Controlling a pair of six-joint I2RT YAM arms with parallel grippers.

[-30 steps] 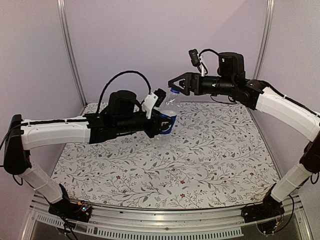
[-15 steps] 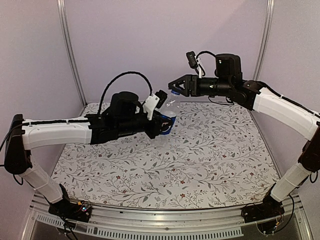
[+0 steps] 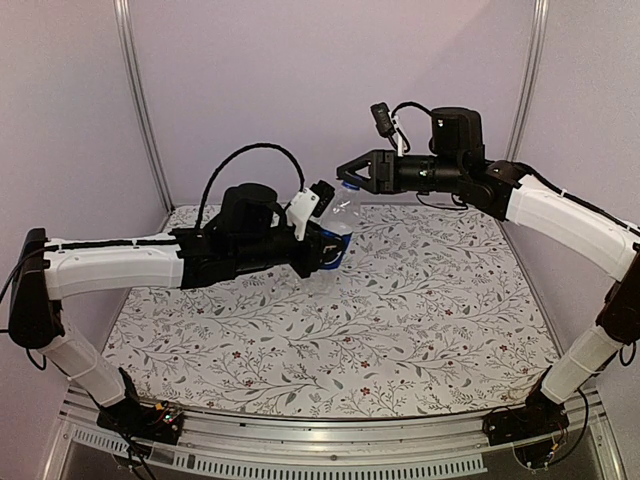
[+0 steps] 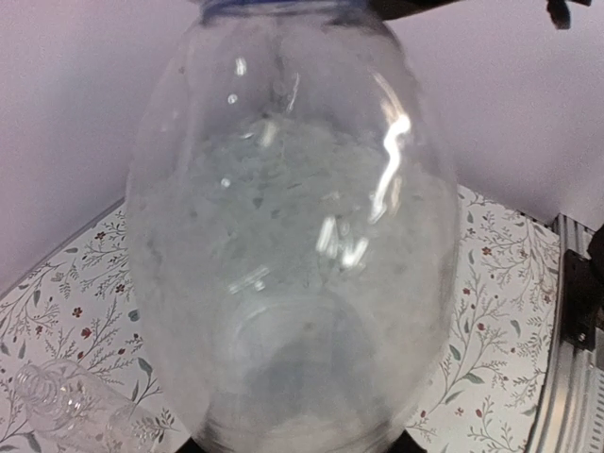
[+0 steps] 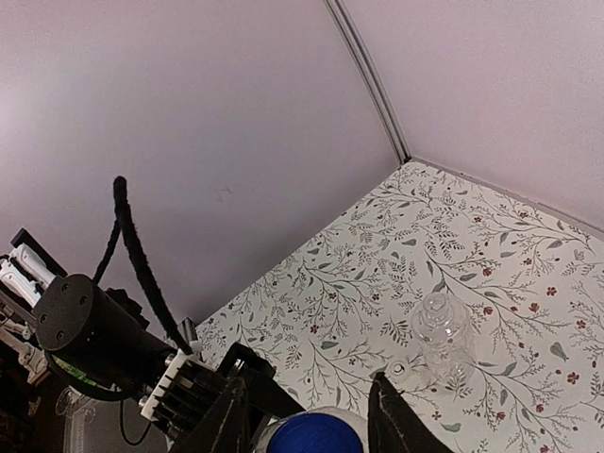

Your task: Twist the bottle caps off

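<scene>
My left gripper (image 3: 330,246) is shut on the clear bottle with the blue label band (image 3: 338,222) and holds it tilted above the table's back. The bottle's body fills the left wrist view (image 4: 293,236). Its bright blue bottle cap (image 5: 314,436) sits between my right gripper's (image 5: 311,392) fingers (image 5: 229,420), which close against its sides. In the top view the right gripper (image 3: 350,176) meets the cap (image 3: 348,186) from the right. A plain clear bottle (image 5: 442,338) rests on the table with a small clear cap (image 5: 399,370) beside it.
The plain bottle (image 4: 66,401) also shows at the lower left of the left wrist view. The flowered table cover (image 3: 400,320) lies under both arms. Purple walls stand at the back and sides, with a metal rail (image 3: 300,450) at the near edge.
My right gripper has slid slightly left and its fingers have closed in from wide open onto the blue cap. The left arm and its bottle have stayed put.
</scene>
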